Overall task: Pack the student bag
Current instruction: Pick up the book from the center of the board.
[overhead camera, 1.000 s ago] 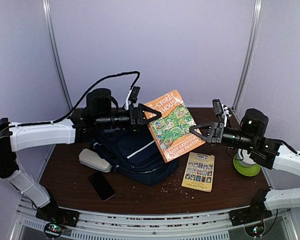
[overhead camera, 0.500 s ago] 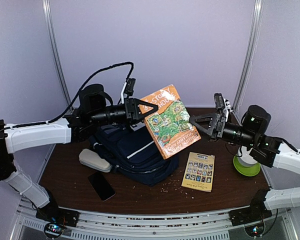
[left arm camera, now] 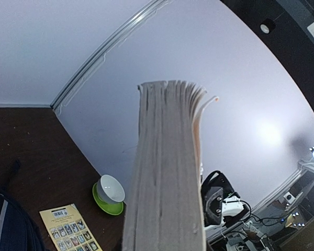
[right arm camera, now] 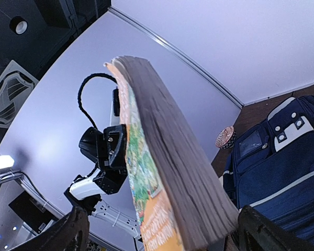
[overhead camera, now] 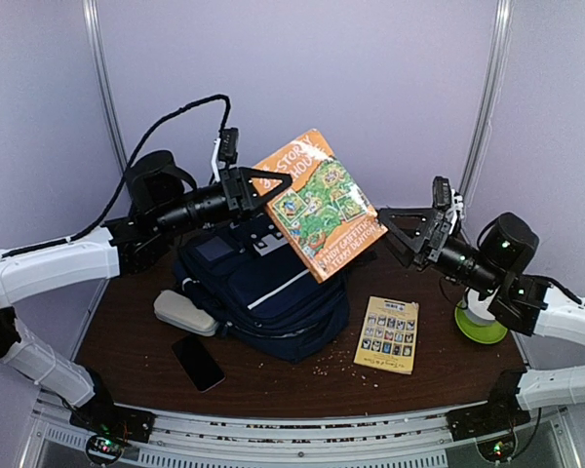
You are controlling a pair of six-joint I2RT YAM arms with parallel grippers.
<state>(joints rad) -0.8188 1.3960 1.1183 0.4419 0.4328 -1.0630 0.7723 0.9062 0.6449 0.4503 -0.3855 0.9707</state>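
The student bag lies on the brown table, navy with thin white stripes; the right wrist view shows it too. An orange picture book hangs tilted in the air above the bag. My left gripper is shut on its upper left corner, and the left wrist view shows only the book's page edge. My right gripper stands wide open at the book's right corner without pinching it. Both its fingers flank the book in the right wrist view.
A beige pouch and a black phone lie left of the bag. A yellow booklet lies to its right. A white cup on a green saucer stands under the right arm. Crumbs dot the table front.
My right gripper has let go of the book, opened wide and still stands at its right corner. The left arm has raised the book up and to the left.
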